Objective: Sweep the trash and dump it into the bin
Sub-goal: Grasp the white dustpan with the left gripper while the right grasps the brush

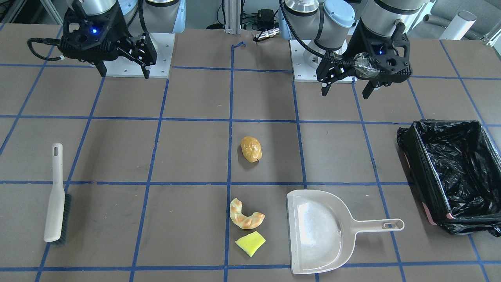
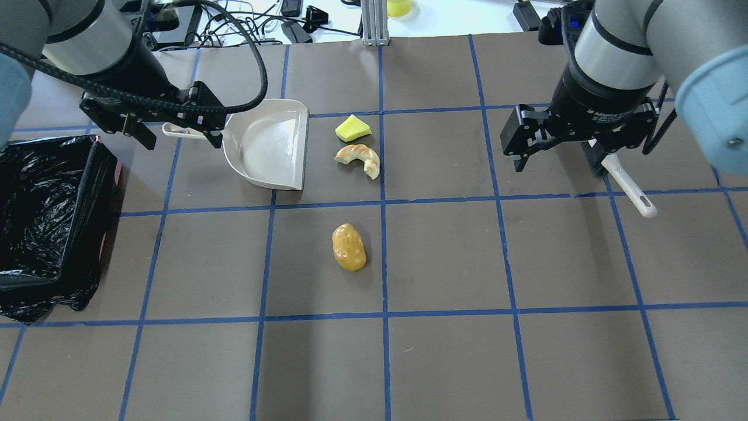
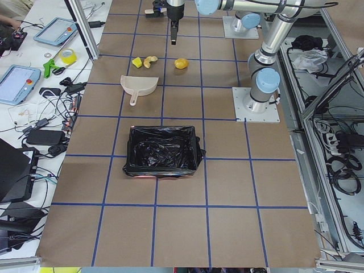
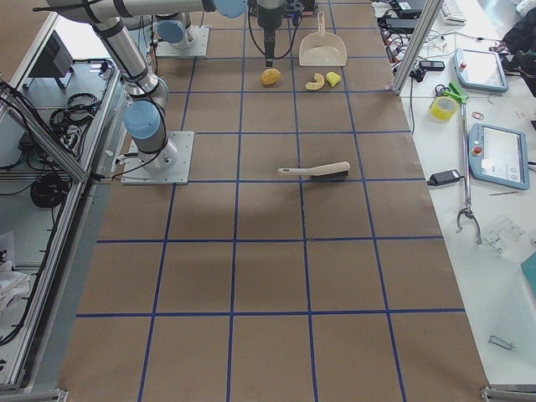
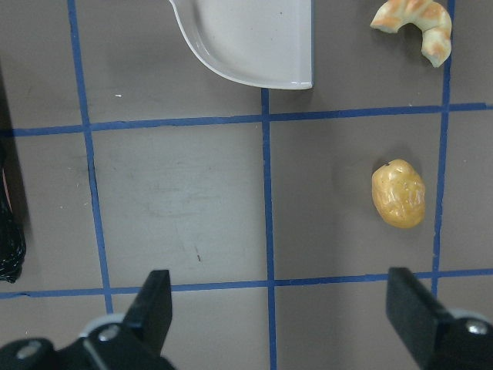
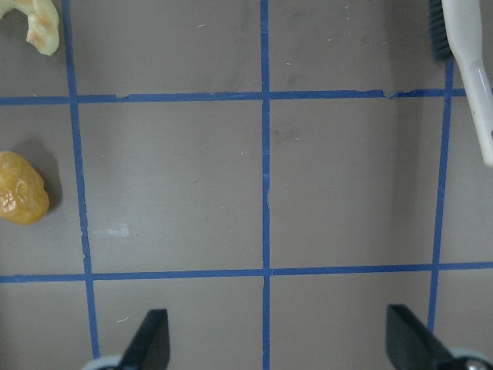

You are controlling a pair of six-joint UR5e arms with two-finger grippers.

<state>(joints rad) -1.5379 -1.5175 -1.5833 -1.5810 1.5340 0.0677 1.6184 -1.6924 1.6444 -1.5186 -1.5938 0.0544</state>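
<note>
The trash lies mid-table: a golden potato-like lump [image 1: 251, 149] [image 2: 349, 247], a tan croissant-like piece [image 1: 245, 214] [image 2: 357, 158] and a yellow sponge wedge [image 1: 250, 243] [image 2: 352, 128] just beyond it. The bin [image 1: 415, 172] [image 2: 96, 193], lined with a black bag, stands on my left side. My left gripper [image 1: 346, 91] [image 2: 181, 142] hovers open and empty above the table between bin and lump. My right gripper [image 1: 125, 73] [image 2: 558, 166] is also open and empty, hovering over bare table on the other side.
A beige dustpan [image 1: 319, 231] [image 2: 269, 143] lies beside the croissant and sponge, its handle pointing toward the bin. A beige brush [image 1: 56, 199] [image 2: 628, 187] lies flat on my right side. Blue tape lines grid the brown tabletop.
</note>
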